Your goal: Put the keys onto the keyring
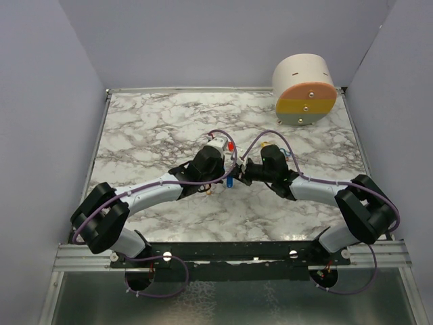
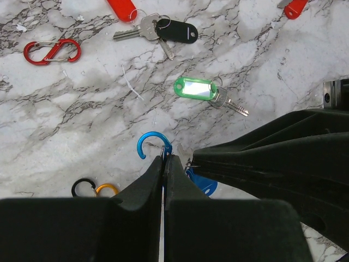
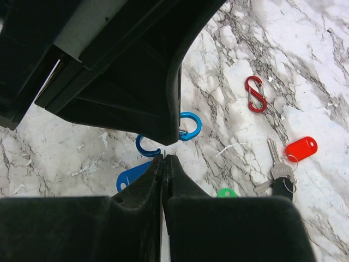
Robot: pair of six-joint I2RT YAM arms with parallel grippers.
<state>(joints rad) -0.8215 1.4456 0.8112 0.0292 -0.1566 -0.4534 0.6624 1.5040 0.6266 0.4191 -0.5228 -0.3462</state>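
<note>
My left gripper (image 2: 165, 158) is shut on a blue S-shaped keyring loop (image 2: 148, 143), whose free hook sticks out past the fingertips. My right gripper (image 3: 164, 158) is shut too, tip to tip with the left one, and a thin wire shows between its tips. A blue key tag (image 3: 130, 175) hangs just under it. In the top view both grippers meet mid-table, the left (image 1: 233, 172) beside the right (image 1: 242, 169). A green-tagged key (image 2: 194, 88) and a bunch with red and black tags (image 2: 175, 30) lie on the marble beyond.
A red S-loop (image 2: 52, 51) lies at the far left. A black and orange loop (image 2: 95, 188) lies near my left fingers. Another red tag (image 2: 295, 7) is at the top right. A round cream, orange and yellow drum (image 1: 304, 90) stands at the back right corner.
</note>
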